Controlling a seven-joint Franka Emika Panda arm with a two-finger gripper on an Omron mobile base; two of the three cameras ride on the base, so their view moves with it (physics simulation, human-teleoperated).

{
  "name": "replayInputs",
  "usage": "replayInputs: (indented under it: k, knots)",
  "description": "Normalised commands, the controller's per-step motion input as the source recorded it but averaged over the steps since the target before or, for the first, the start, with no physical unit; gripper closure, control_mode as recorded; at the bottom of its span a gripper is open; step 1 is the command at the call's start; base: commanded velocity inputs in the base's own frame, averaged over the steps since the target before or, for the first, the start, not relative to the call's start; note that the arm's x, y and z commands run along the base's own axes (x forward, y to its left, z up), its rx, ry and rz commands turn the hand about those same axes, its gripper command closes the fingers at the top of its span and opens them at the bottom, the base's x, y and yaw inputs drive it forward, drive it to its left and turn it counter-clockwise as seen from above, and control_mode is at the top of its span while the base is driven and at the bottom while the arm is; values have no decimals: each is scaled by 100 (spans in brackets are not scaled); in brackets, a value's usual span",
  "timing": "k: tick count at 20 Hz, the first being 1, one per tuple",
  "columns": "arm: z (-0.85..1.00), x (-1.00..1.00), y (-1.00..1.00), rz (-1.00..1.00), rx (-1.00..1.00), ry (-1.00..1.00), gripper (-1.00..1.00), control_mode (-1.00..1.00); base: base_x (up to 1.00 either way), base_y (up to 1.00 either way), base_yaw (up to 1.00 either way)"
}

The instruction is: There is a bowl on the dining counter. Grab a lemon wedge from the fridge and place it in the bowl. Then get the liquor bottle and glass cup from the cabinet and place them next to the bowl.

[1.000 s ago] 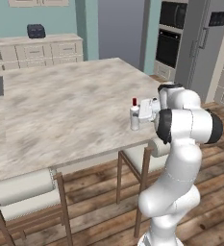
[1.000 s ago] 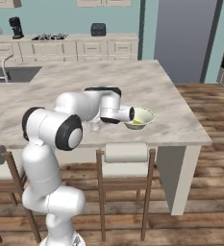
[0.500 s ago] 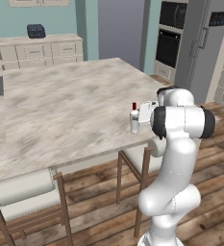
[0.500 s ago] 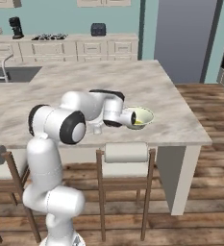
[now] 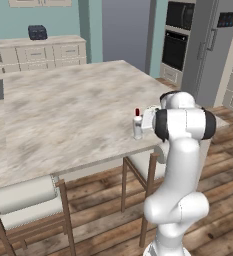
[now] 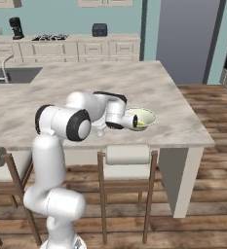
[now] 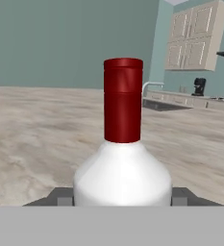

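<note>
Hand view, glossy white liquor bottle (image 7: 123, 178), cylindrical red cap, marbled dining counter (image 7: 46, 139)

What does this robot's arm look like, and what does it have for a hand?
The arm is glossy white, built of rounded tube-like segments with dark bands at the joints. No cables or markings show. Its hand is a gripper with two small, blocky dark grey fingertips.

The dining counter (image 5: 63, 115) lies bare and passable across its broad middle; at the near edge the liquor bottle (image 5: 137, 125) stands upright, seemingly just beside the bowl (image 6: 143, 117); stools (image 6: 127, 156) crowd the space beneath the edge.
</note>
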Motion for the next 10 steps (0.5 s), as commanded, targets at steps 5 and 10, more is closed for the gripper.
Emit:
replayInputs:
  k: [5, 10]
  knots:
    - [-14, 37, 0, 0, 0, 0, 100, -100, 0, 0, 0]
    - [-21, 36, 0, 0, 0, 2, 100, -100, 0, 0, 0]
